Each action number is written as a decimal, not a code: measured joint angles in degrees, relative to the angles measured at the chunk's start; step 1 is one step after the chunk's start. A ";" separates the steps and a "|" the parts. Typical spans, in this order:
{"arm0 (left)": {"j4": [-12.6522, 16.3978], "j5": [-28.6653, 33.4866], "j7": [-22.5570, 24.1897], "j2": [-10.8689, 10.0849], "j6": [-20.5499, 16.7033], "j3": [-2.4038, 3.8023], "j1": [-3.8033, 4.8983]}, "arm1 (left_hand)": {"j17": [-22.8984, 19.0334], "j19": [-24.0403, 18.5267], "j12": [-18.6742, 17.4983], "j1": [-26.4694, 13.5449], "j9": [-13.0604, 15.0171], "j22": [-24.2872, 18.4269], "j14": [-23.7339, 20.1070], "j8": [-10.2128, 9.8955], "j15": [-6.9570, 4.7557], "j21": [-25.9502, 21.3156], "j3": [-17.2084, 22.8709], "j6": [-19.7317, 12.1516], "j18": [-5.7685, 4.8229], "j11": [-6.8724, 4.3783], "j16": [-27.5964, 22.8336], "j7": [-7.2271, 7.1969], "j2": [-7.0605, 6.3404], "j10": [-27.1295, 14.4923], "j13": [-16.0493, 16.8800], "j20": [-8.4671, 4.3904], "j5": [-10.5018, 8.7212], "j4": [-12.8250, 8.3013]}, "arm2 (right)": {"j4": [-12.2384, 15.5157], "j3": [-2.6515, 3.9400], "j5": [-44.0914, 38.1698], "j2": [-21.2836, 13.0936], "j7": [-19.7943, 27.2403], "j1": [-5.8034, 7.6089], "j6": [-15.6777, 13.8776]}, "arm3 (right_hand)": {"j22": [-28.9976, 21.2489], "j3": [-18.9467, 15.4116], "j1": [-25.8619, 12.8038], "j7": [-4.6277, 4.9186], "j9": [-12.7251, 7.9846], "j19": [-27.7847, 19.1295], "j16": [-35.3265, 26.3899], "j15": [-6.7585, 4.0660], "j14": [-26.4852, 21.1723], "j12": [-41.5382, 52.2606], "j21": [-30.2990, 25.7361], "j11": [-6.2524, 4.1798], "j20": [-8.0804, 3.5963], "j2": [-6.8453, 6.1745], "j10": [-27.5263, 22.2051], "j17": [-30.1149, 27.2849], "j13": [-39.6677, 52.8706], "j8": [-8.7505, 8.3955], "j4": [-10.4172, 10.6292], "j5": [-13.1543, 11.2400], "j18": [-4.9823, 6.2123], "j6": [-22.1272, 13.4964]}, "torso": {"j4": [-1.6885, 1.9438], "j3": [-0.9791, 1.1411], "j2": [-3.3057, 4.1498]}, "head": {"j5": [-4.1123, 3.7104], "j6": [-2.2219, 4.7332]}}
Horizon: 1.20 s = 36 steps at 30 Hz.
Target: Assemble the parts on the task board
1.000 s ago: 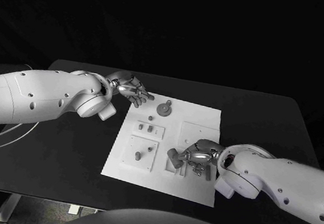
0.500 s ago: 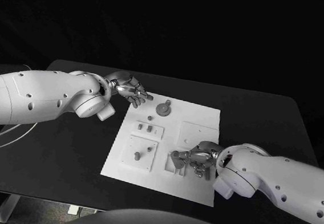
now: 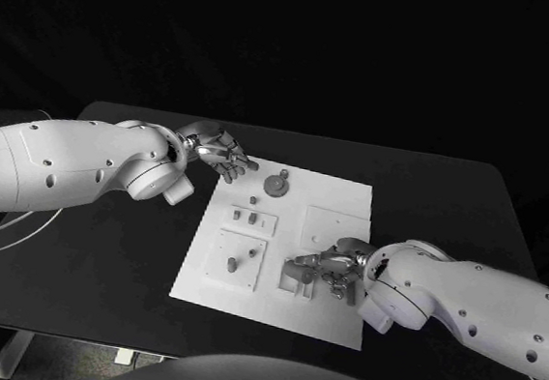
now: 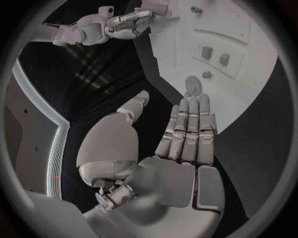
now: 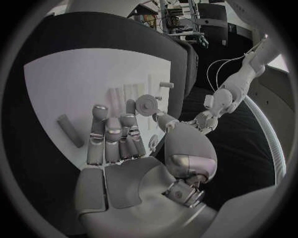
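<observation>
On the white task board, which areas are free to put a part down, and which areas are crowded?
The task board is bare in its far right part, beside the round part, and along its near edge under the left panel. It is crowded at the near right, where the right robot hand hangs over parts, and at the far left corner by the left robot hand.

The head view looks down from above on the whole desk [image 3: 94,259]. Each wrist view sits close behind its own fingers [image 4: 186,129], facing forward. All three share the task board [image 3: 343,201].
</observation>
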 measured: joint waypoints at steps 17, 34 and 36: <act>0.03 -0.02 -0.07 -0.05 0.00 -0.03 0.02 | 0.01 0.00 0.00 0.00 0.00 -0.01 0.00 0.00 0.00 0.00 0.00 0.00 0.00 0.00 -0.22 0.00 0.00 0.00 -0.01 0.00 0.00 0.00 | -1.01 0.04 -1.10 1.72 -0.28 0.04 -0.08 | 0.00 0.09 -0.23 0.05 -0.06 0.00 0.00 -0.02 -0.27 0.00 0.00 0.00 0.00 -0.23 0.00 0.00 0.00 0.16 -0.42 0.00 0.00 -0.08 | 0.07 -0.02 0.02 | -0.01 0.00; 0.08 -0.06 -0.12 -0.20 0.00 -0.04 0.04 | 0.06 0.00 0.00 0.00 -0.05 0.03 0.00 0.00 0.00 0.00 0.00 0.00 0.00 0.00 -0.22 0.00 0.00 0.00 0.03 0.00 0.00 0.00 | -1.37 0.01 -5.64 1.76 -1.20 0.00 2.63 | 0.00 0.96 -1.87 1.34 -0.54 -0.21 0.00 0.30 -0.59 0.00 0.00 0.92 -0.20 -1.88 -1.34 0.00 0.00 -0.53 -0.93 -0.01 0.15 -1.44 | -0.01 0.01 0.00 | -0.12 0.00; 0.08 -0.06 -0.12 -0.20 0.00 -0.04 0.04 | 0.06 0.00 0.00 0.00 -0.05 0.03 0.00 0.00 0.00 0.00 0.00 0.00 0.00 0.00 -0.22 0.00 0.00 0.00 0.03 0.00 0.00 0.00 | -1.33 0.01 -6.10 1.76 -1.27 0.00 3.17 | 0.00 0.96 -1.87 1.44 -0.54 -0.21 0.00 0.35 -0.65 0.00 0.00 0.92 -0.20 -1.88 -1.34 0.00 0.00 -0.53 -0.93 -0.01 0.32 -1.55 | -0.01 0.03 0.00 | -0.14 0.00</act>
